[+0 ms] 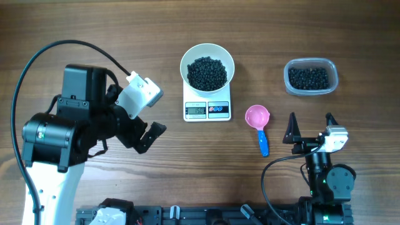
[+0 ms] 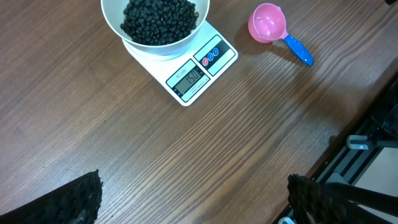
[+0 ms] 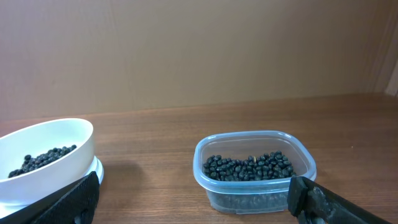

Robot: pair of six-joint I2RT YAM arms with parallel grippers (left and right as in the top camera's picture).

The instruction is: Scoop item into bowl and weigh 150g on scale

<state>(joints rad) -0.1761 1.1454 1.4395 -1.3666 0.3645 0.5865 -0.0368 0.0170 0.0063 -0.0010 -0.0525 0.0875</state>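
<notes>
Left claw (image 2: pixel 194 186), right claw (image 1: pixel 310 119) both spread, empty. Bowl (image 1: pixel 207 50) of beans (image 1: pixel 207 72) sits on scale (image 1: pixel 207 110); readout blurry, maybe at target. Scoop (image 1: pixel 258 119) lies left of my right claw, handle pointing back toward base; right claw nearer.

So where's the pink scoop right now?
In the overhead view, the pink plastic scoop with a blue handle lies on the wooden table, just right of the small white kitchen scale.

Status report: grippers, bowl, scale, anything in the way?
Left gripper, right gripper open, empty. Bowl of black beans sits on scale. Scoop lies empty, right of scale. Nothing blocking.
</notes>
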